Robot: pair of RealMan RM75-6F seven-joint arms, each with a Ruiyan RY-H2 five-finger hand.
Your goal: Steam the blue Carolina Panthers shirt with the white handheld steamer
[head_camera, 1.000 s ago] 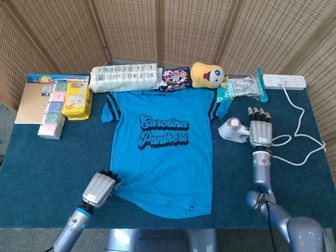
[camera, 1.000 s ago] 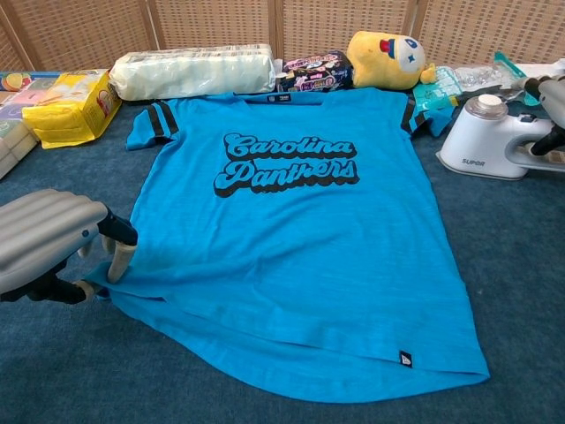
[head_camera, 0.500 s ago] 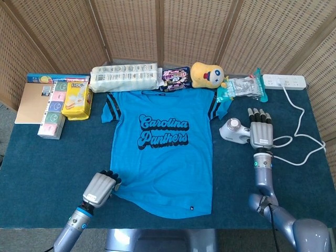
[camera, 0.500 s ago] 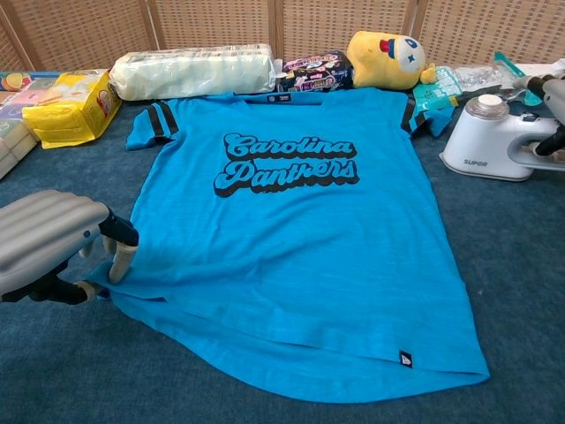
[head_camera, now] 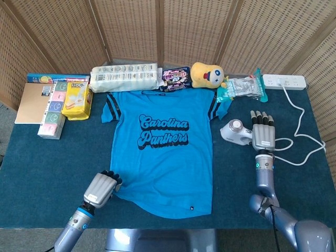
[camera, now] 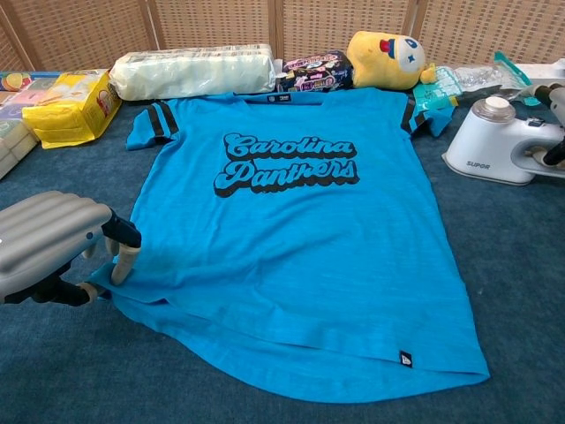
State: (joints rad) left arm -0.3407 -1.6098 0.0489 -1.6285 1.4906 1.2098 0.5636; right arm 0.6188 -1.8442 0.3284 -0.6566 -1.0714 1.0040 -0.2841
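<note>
Sliding a little toward the table's right edge since a second ago, the right hand (head_camera: 263,135) is carrying the white handheld steamer (head_camera: 235,131) along, lying over its handle; whether its fingers are closing around it I cannot tell. At the near-left hem, the left hand (camera: 55,247) is pinning the blue Carolina Panthers shirt (head_camera: 163,144), lying flat mid-table. Rigid and probably weighty, the steamer is best taken by its handle; the shirt is soft and will bunch.
</note>
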